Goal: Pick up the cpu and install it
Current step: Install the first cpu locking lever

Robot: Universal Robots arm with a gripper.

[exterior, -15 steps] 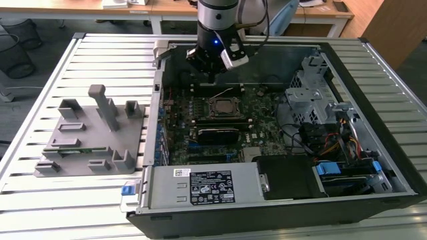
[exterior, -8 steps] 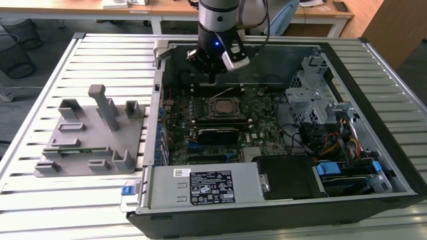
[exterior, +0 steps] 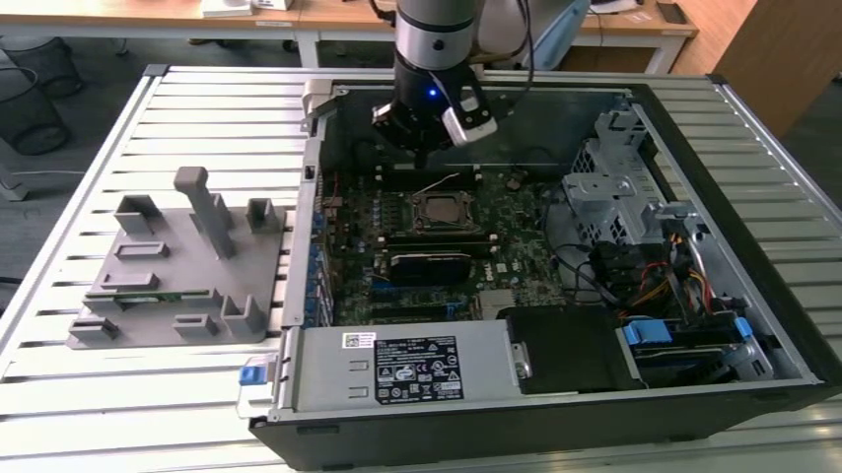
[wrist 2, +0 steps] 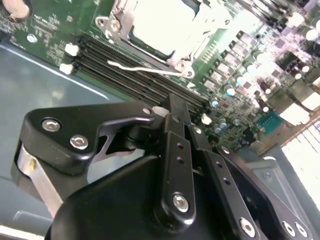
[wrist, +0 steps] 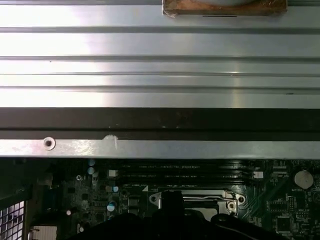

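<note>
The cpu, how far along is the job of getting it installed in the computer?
Done, it seems: the silvery square cpu sits in the black-framed motherboard socket. In hand: nothing. The black gripper is shut and empty, hovering over the black memory slots beside the socket. Left: the thin wire socket lever looks unlatched, so clamping seems not yet done.

A robotics lab: slatted metal workbench (exterior: 197, 99), opened computer case (exterior: 736, 246), office desks (exterior: 329, 15) behind

Bright even daylight, blown-out glare on the motherboard (wrist 2: 250, 45), blurred close foreground.
</note>
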